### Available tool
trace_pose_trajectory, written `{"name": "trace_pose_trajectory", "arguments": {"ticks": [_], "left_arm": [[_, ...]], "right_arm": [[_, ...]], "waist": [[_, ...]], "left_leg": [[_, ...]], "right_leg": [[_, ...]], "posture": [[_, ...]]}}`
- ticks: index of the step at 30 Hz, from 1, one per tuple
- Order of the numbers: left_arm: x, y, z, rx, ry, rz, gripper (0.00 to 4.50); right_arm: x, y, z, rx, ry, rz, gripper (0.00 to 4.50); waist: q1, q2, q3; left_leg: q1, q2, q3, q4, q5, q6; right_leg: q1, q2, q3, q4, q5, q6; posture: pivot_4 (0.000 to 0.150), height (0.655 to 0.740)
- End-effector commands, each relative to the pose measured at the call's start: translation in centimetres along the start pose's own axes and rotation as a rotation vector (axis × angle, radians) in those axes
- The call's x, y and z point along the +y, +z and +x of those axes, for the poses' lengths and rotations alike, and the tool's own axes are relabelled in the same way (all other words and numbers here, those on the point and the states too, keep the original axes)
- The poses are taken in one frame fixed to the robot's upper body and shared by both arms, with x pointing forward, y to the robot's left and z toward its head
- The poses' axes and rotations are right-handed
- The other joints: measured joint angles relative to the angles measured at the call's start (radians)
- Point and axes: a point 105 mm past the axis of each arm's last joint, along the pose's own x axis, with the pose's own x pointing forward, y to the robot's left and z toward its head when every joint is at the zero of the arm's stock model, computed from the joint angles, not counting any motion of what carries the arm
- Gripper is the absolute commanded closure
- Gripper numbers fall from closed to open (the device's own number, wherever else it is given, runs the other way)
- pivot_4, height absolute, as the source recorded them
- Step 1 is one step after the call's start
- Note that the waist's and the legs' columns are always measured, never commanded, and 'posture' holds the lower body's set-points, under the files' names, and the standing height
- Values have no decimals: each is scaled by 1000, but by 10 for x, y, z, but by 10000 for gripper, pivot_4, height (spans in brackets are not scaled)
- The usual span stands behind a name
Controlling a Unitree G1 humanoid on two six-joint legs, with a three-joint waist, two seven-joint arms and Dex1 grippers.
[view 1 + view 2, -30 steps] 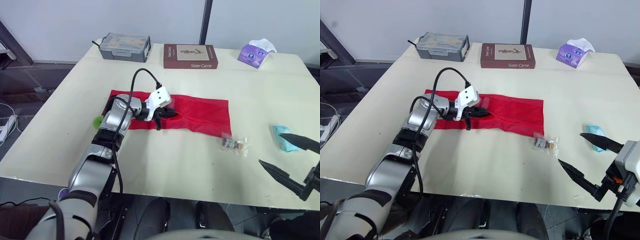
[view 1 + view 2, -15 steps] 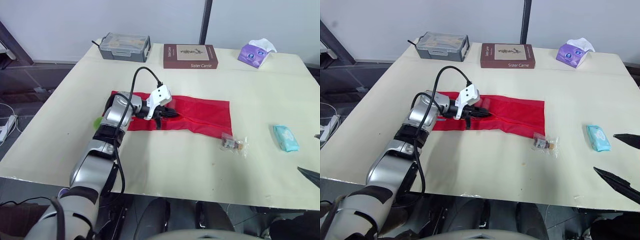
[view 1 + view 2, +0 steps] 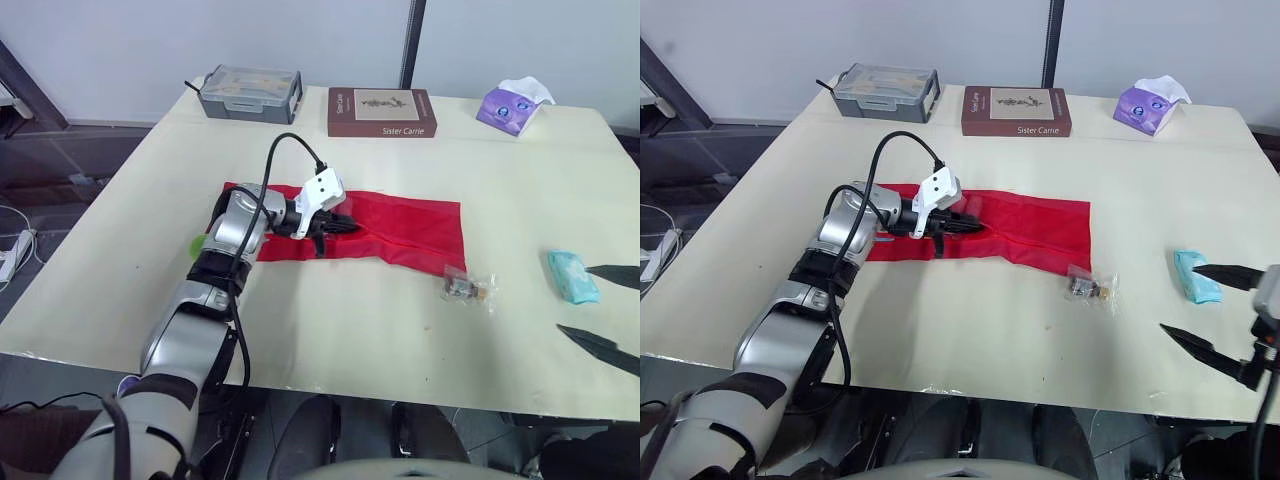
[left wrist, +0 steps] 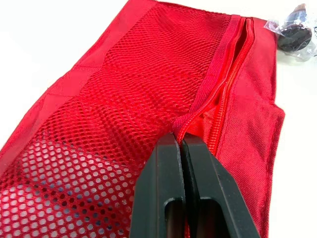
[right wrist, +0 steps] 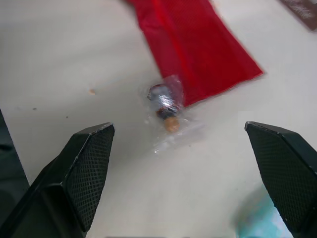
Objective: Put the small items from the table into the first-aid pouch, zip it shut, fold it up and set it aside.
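The left gripper (image 4: 180, 141) stayed clenched on the zip edge of the flat red mesh pouch (image 3: 410, 225) at mid-table. The right gripper (image 3: 1180, 298), fingers spread, had swung back in beside the small teal packet (image 3: 1196, 276). Loading appeared imminent, with the clear plastic sachet (image 3: 466, 287) not yet collected.

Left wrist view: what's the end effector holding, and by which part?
The left end effector pinches the pouch by the fabric edge along its open zipper.

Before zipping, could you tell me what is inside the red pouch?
Through the mesh of the red pouch something pale shows near the left gripper, too veiled to identify. Solid fabric hides the rest. The clear packet lies outside.
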Motion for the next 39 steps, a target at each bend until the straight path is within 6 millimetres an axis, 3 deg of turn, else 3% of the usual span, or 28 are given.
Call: {"name": "trace_pose_trajectory", "arguments": {"ticks": [1,6,12,16,22,26,31,34,39], "left_arm": [[-1,19,0,-49,-2,47,44654],[-4,21,4,-54,-8,50,44654],[-5,24,4,-62,1,52,44654],[-4,24,5,-67,10,47,45000],[-6,24,7,-71,11,45,45000],[-8,25,8,-79,6,41,45000],[-11,27,11,-90,-4,27,45000],[-13,28,12,-99,-7,18,45000],[-14,32,13,-114,-11,3,45000]], "right_arm": [[-10,-19,30,98,30,14,0],[-25,-35,75,160,91,0,0],[-32,-40,99,192,139,9,0],[-25,-42,104,201,182,39,12916],[-15,-39,107,171,153,70,40950],[-1,-20,95,97,96,104,40970],[26,25,91,-101,85,334,40970],[33,40,104,-123,39,440,40970],[36,45,136,-73,-39,619,40970]], "waist": [[-2,0,0],[3,1,1],[3,1,1],[2,1,1],[2,1,1],[4,2,1],[-1,1,1],[-5,2,1],[3,2,1]], "left_leg": [[-1,0,0,0,0,0],[-1,0,1,0,0,0],[-2,-1,1,1,2,-3],[-2,-1,0,1,0,0],[-1,-1,1,1,0,0],[-2,-1,0,1,0,0],[-1,-1,0,2,0,0],[0,0,-1,2,0,0],[-1,-2,-1,1,0,0]], "right_leg": [[-1,0,0,0,0,0],[-1,0,0,-1,0,0],[-1,0,0,0,0,0],[-1,0,0,1,0,0],[-1,0,0,1,0,0],[-1,0,0,2,0,0],[-1,0,0,4,0,0],[-2,0,1,5,0,0],[-2,0,0,5,0,0]], "posture": [[1500,7400],[1500,7400],[1500,7400],[1500,7400],[1500,7400],[1500,7400],[1500,7400],[1500,7400],[1500,7400]]}}
